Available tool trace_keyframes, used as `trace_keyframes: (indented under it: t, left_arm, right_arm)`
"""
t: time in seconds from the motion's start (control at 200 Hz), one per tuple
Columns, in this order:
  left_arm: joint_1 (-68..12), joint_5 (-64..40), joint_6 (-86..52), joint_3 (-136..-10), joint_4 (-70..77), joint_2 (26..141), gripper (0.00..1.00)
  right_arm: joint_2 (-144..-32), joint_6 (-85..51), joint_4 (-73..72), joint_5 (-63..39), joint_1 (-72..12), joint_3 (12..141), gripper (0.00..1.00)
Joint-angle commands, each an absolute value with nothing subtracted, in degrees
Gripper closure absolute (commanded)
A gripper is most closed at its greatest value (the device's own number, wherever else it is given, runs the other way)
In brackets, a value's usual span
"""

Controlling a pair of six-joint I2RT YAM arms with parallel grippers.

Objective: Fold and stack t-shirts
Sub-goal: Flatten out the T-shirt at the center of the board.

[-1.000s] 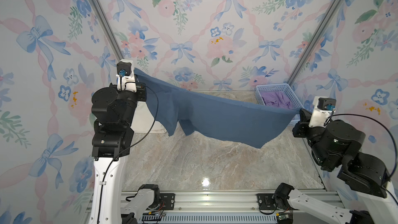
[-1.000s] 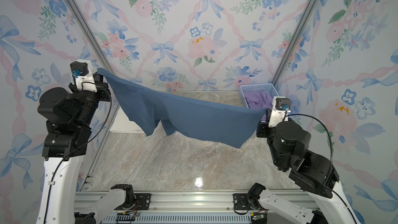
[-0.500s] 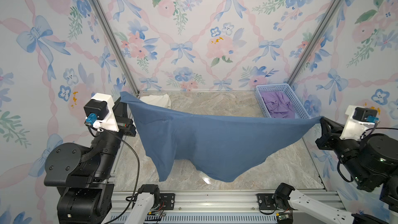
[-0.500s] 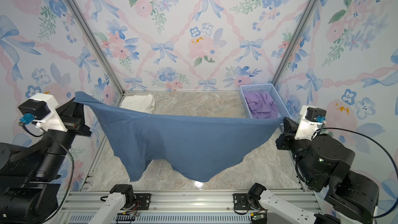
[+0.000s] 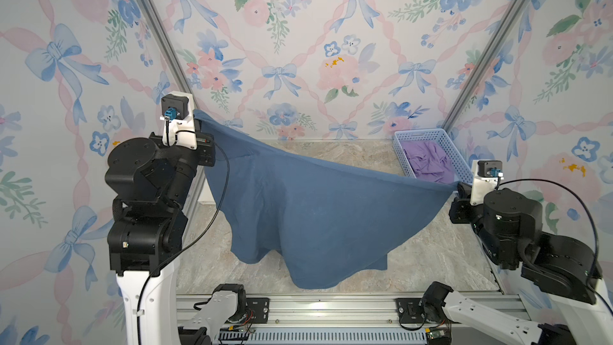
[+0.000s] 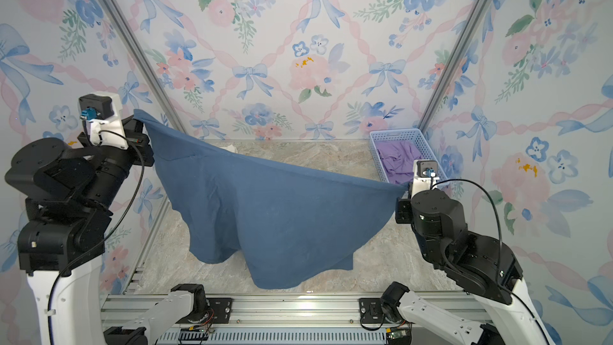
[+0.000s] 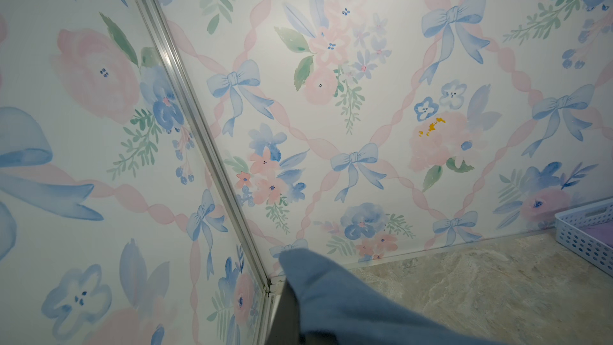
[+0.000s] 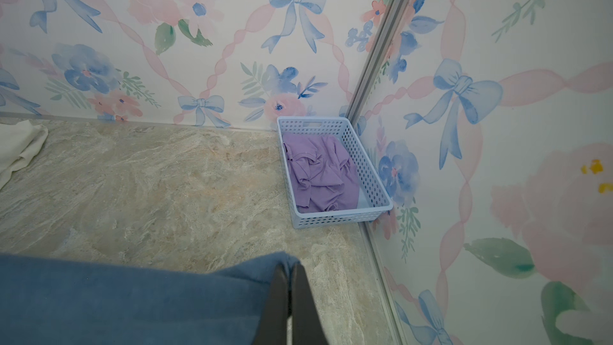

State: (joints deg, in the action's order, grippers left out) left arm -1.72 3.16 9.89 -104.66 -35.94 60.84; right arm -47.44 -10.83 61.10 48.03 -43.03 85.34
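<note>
- Since half a second ago the left arm has swung back up and rearward. The slate-blue t-shirt (image 5: 308, 214) now slopes from a high left corner down to a low right one, where before it was stretched nearly level.
- It hangs in the air over the marble table (image 5: 431, 250), sagging in loose folds toward the front edge. I cannot tell whether the lowest fold touches the marble.
- At one top corner the left gripper (image 6: 139, 118) is pressed together on the cloth, and the right gripper (image 8: 289, 268) pinches the opposite corner.
- Each pinch takes only a tip of cloth, so I reckon a hard swing could pull a corner free, or the slack folds could land creased.
- That right corner hangs well above and in front of the blue basket (image 5: 428, 132), which holds a purple garment (image 5: 428, 160).
- Back left on the table lies the cream t-shirt (image 8: 20, 147), well apart from the right gripper.
</note>
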Motion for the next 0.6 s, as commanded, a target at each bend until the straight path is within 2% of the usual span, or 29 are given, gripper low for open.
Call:
trace_keyframes:
  t: [0.0,0.105,0.24,0.415,0.595]
  left_arm:
    - [-1.5,3.6,7.9,-107.3,-31.1,66.7,1.0]
    - [-1.5,3.5,8.1,-109.8,-30.3,71.6,1.0]
    - [-1.5,2.9,8.5,-113.3,-28.7,72.5,1.0]
    - [-1.5,4.0,9.5,-117.9,-28.2,69.4,1.0]
    - [-1.5,2.9,10.2,-119.7,-26.9,61.4,1.0]
  right_arm:
    - [-49.7,-4.8,53.8,50.8,-40.3,87.2,1.0]
    - [-52.2,-2.0,51.0,49.5,-37.0,89.9,1.0]
    - [-52.5,0.0,49.8,50.0,-36.9,92.1,1.0]
    - [-49.5,2.1,49.6,51.0,-36.9,93.2,1.0]
    - [-44.6,4.7,48.0,50.9,-36.9,94.4,1.0]
